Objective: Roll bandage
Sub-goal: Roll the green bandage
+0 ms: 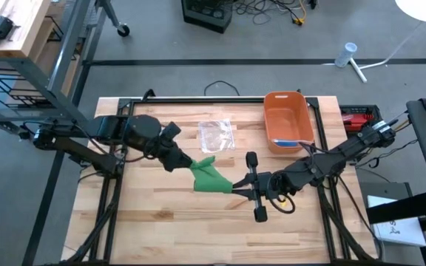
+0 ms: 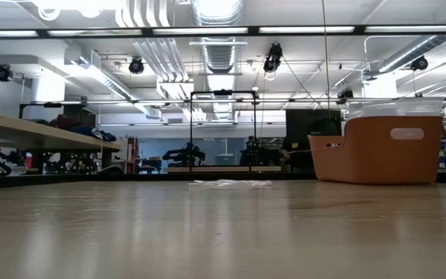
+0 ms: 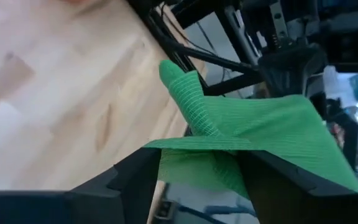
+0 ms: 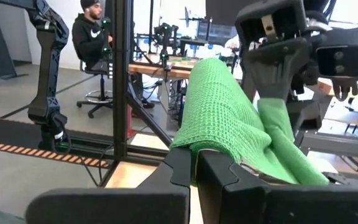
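A green bandage (image 1: 209,176) hangs above the middle of the wooden table (image 1: 161,222), stretched between my two grippers in a wide, partly bunched band. My left gripper (image 1: 191,162) is at its left end, open, and the ribbed cloth (image 3: 229,124) lies in the gap between its fingers. My right gripper (image 1: 237,185) is at the bandage's right end and is shut on it. The low view shows neither gripper nor the bandage. My left gripper has the bandage's left end (image 3: 197,158) between its two spread fingers (image 3: 135,180); whether they touch the cloth, I cannot tell. My right gripper pinches the bandage's right end (image 4: 194,146) between its two fingers, which come in level from the table's right side. The cloth (image 4: 229,106) rises over the fingers (image 4: 176,168) and runs on toward my left gripper, clear of the table.
An orange bin (image 1: 287,122) stands at the far right of the table, with a clear plastic wrapper (image 1: 216,135) to its left. A person (image 4: 95,37) sits in the room beyond the table. The table's near half is bare wood.
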`<move>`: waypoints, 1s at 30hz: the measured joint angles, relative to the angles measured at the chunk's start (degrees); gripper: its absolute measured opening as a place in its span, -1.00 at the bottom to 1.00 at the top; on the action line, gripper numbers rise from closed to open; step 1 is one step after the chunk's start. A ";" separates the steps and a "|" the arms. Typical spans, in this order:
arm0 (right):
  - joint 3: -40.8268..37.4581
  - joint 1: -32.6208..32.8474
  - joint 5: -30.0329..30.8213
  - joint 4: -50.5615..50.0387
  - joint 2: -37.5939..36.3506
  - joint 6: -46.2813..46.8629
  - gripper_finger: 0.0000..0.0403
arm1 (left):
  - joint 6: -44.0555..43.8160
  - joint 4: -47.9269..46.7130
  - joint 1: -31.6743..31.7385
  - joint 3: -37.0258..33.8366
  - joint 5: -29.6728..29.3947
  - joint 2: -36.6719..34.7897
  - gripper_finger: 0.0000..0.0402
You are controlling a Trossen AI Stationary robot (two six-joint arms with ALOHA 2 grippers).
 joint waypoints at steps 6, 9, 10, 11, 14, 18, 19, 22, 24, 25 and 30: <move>0.00 0.17 -0.02 -0.18 0.03 0.52 -1.00 | -3.10 -2.09 0.00 0.00 2.47 -1.66 0.05; 0.00 0.15 -0.02 -0.27 0.03 0.10 -1.00 | -3.19 -1.90 0.00 0.00 0.88 -3.35 0.07; 0.00 0.15 -0.02 -0.27 0.03 0.09 -1.00 | -3.21 -1.83 0.00 0.00 0.16 -4.03 0.08; 0.00 0.15 -0.02 -0.30 0.03 0.10 -1.00 | -3.23 -1.93 0.08 0.02 -0.52 -4.72 0.09; 0.00 0.15 -0.11 -0.26 0.03 0.15 -1.00 | -2.77 -2.80 1.38 0.00 -3.00 -6.94 0.09; 0.00 0.15 -0.11 -0.30 0.03 0.62 -1.00 | -0.17 -5.82 3.04 0.02 -8.62 -9.96 0.07; 0.00 0.15 -0.09 -0.30 0.03 0.87 -1.00 | 0.39 -6.77 3.09 0.02 -9.87 -10.43 0.07; 0.00 0.15 -0.09 -0.37 0.03 1.70 -1.00 | 4.29 -7.08 2.96 -0.07 -11.87 -11.12 0.05; 0.00 0.15 -0.09 -0.52 0.03 1.94 -1.00 | 8.82 -6.00 2.33 -0.09 -12.54 -11.53 0.04; 0.00 0.15 -0.09 -0.63 0.03 2.09 -1.00 | 11.53 -5.40 1.82 -0.09 -13.18 -11.73 0.04; 0.00 0.07 -0.09 -0.75 -0.06 6.23 -1.00 | 25.08 -3.55 -1.01 -1.69 -19.23 -12.20 0.05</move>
